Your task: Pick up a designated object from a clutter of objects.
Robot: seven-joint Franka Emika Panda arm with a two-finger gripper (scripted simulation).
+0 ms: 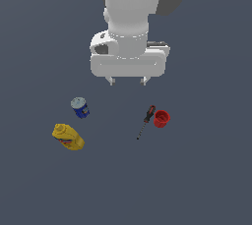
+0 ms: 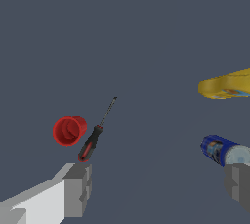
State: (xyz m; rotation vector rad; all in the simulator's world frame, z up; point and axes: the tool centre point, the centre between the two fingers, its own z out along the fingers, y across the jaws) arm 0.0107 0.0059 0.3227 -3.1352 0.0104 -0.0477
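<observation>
Red cup (image 1: 161, 118) beside screwdriver (image 1: 145, 121)

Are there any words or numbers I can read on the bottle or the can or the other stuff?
No text can be read.
Yellow mustard bottle: a red and blue label patch, too blurred to read.
Blue can: light marks on the side, too small to read.
Red cup: plain, no writing.
Screwdriver: no writing visible.
</observation>
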